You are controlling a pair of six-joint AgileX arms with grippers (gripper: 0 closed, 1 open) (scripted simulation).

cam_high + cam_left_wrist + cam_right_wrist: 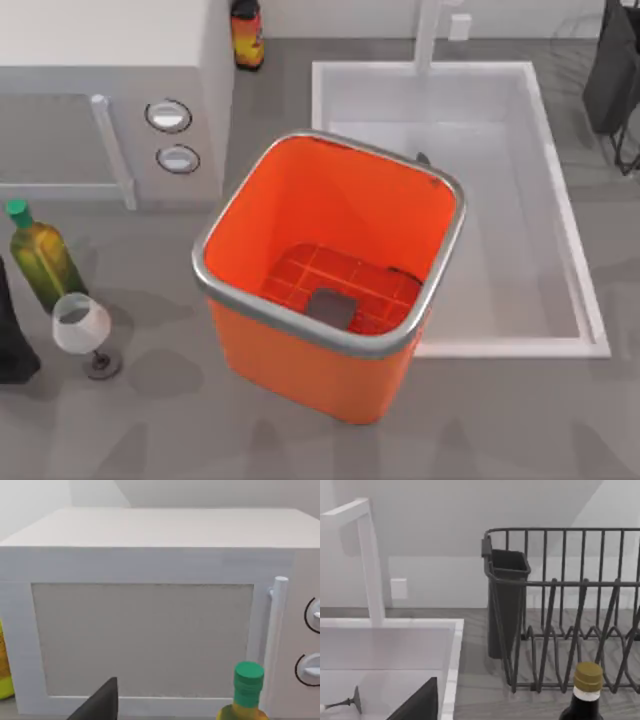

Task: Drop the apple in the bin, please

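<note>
Left end effector (100,702): dark fingertip visible in left wrist view, facing microwave (150,615); open or closed, cannot tell. Right end effector (422,702): same, over sink (385,650) near dish rack (570,610). Orange bin (300,365) at surface centre, overlapping sink's left edge; inside, gridded bottom with grey patch. Olive oil bottle (40,258), wine glass (82,325) at left.

Bright orange bin (300,365) (silver rim, gridded bottom), white microwave (150,570), green-capped bottle (40,260)

Left pincer (97,702), right pincer (420,702): fingertips low in wrist views.
</note>
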